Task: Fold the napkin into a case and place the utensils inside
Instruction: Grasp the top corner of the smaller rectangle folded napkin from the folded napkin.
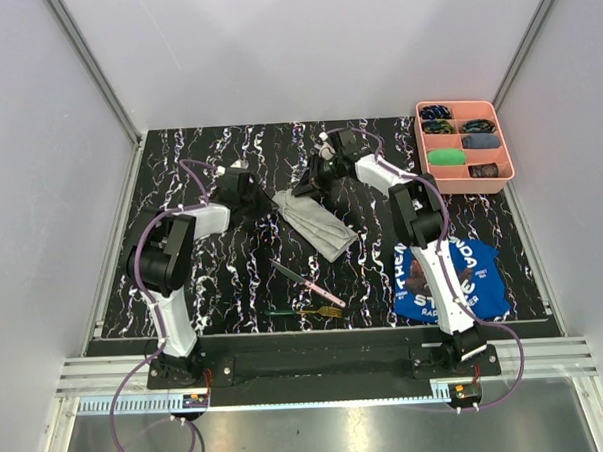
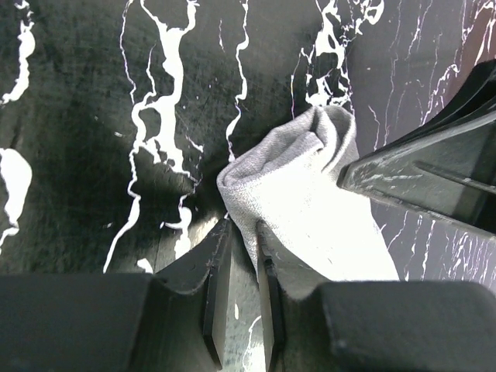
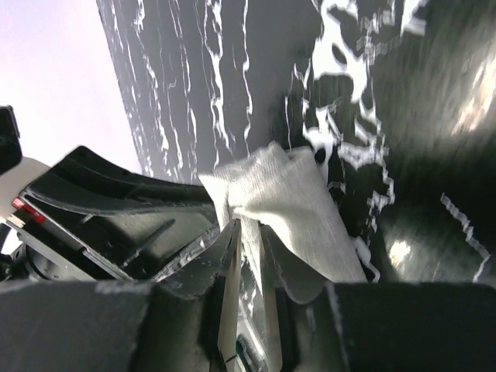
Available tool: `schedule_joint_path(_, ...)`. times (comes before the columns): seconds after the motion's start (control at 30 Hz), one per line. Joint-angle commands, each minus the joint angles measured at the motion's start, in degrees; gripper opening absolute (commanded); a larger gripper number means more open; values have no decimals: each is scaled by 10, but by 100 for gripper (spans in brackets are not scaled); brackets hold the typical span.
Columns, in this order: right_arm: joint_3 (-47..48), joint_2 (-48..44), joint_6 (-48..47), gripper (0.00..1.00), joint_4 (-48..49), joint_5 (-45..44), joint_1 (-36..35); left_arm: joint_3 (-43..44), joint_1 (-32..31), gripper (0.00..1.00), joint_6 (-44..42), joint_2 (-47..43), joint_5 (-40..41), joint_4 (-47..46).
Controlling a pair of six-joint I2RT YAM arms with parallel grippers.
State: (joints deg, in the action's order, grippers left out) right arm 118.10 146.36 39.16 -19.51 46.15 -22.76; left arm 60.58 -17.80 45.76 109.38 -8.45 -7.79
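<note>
The light grey napkin (image 1: 322, 225) lies folded into a narrow strip on the black marbled table, running from back left to front right. My left gripper (image 1: 270, 199) and right gripper (image 1: 305, 189) meet at its far end. In the left wrist view the jaws of the left gripper (image 2: 242, 225) stand a little apart, with the napkin's (image 2: 302, 194) edge at their tips. The right gripper (image 3: 249, 225) is also slightly open, and a fold of napkin (image 3: 291, 194) hangs loosely between its fingers. The pink-handled knife (image 1: 304, 278) and green-handled fork (image 1: 305, 312) lie nearer the front.
A pink compartment tray (image 1: 463, 144) with small items stands at the back right. A blue printed cloth (image 1: 449, 275) lies by the right arm's base. Grey walls enclose the table on three sides.
</note>
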Motion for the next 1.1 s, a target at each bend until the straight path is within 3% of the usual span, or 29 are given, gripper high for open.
schedule_joint_path(0.0,52,35,-33,24,-39,-21,-3,30,0,22,9,22,-15,-20)
schedule_joint_path(0.3,85,70,-36,20,-54,-26,-21,38,-8,23,19,40,-17,-32)
schedule_joint_path(0.83,0,11,10,9,2,-27,-49,34,-17,25,9,36,-26,-35)
schedule_joint_path(1.07,6,16,50,9,42,10,-42,13,-16,29,-45,-22,-13,-33)
